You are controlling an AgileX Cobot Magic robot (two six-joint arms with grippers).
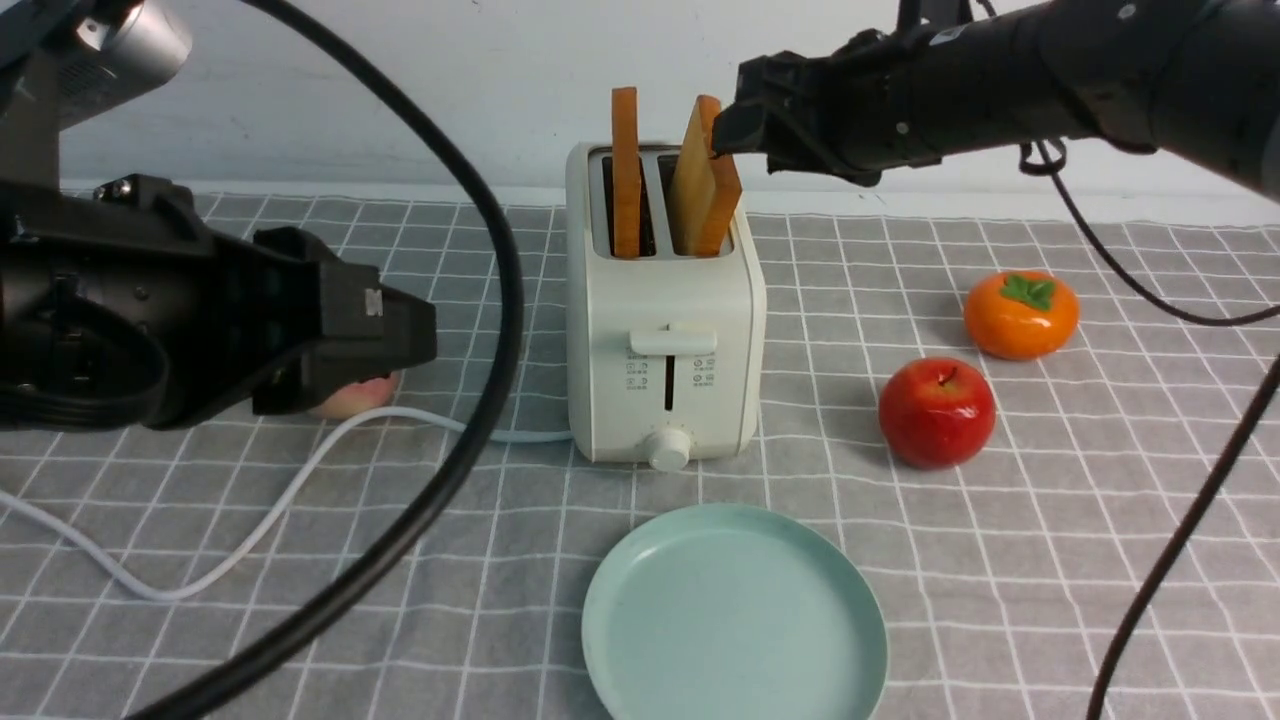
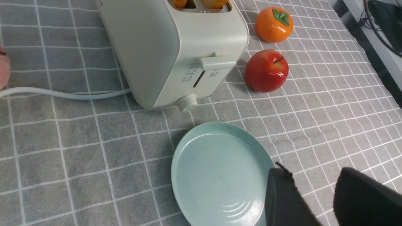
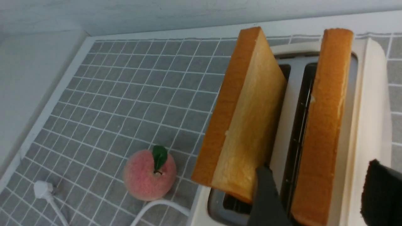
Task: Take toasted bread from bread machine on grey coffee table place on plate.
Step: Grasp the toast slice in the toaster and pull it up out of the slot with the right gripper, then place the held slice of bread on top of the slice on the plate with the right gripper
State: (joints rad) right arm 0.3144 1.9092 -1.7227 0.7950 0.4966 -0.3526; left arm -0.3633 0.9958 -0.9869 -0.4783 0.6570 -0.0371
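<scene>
At frame centre on the table [image 1: 1000, 560], the bread machine [image 1: 665, 330] is seen holding an upright slice [image 1: 626, 170] and a tilted slice [image 1: 700, 190] of toasted bread. The right end effector [image 1: 725, 135] is spread apart at the tilted slice's top. The left end effector [image 1: 400, 345], likewise spread, is held empty at mid-left. The plate [image 1: 735, 610] is set at lower centre.

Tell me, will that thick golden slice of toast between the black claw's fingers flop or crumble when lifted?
The thick golden toast slice leans unbent, partly in a slot of the cream-white toaster, so it is probably stiff. Its pale, bread-like face suggests it is light, perhaps crushable under a hard squeeze.
</scene>
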